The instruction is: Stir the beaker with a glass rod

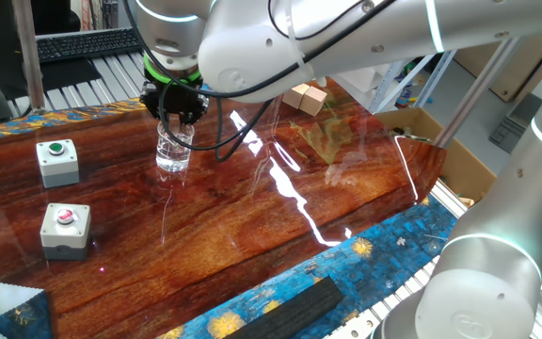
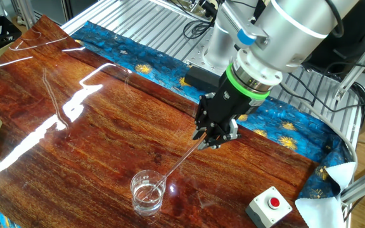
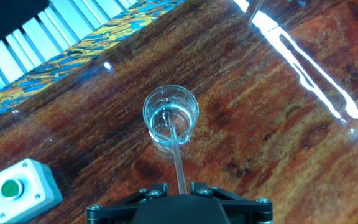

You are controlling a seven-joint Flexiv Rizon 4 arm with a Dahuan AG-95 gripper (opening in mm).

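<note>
- Glass beaker stands upright on a glossy red-brown wooden table, with the thin glass rod slanting down into it, lower end inside near the bottom
- Black gripper hangs above and beside the beaker, jaws closed on the rod's upper end
- Risk, as I judge it: a wide or sideways sweep could press the rod against the wall, tipping the light beaker or snapping the rod
- Grey button boxes sit nearby; blue patterned cloth edges the table

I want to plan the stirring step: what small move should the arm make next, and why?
Probably a small circular sweep. The claw is shut on the glass rod, whose lower end already sits inside the beaker, so a gentle circle should stir without striking the glass wall.
</note>
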